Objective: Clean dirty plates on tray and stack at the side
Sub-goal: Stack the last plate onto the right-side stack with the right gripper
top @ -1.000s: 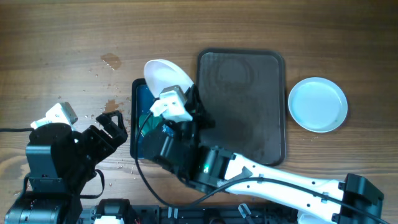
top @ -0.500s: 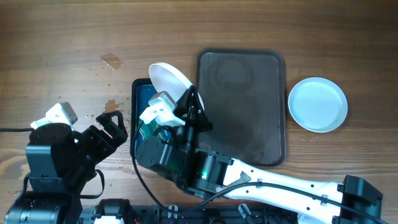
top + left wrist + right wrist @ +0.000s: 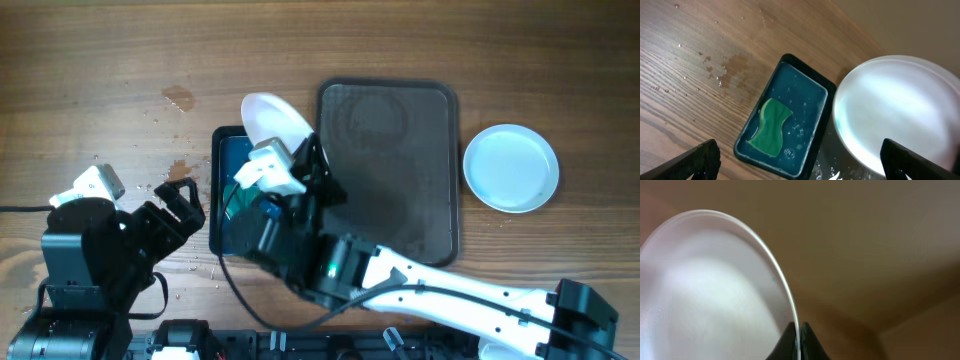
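Damp-spotted brown wooden table (image 3: 90, 50)

In the overhead view the right arm (image 3: 400, 280) covers most of the blue basin (image 3: 216, 190), the lower edge of the held plate (image 3: 272, 118) and the near-left corner of the tray (image 3: 400, 170). The right wrist view shows that plate blurred and cut off at left and bottom, with only the fingertips of the right hand (image 3: 798, 339) in frame. In the left wrist view the fingers of the left hand (image 3: 800, 150) run off the bottom corners.
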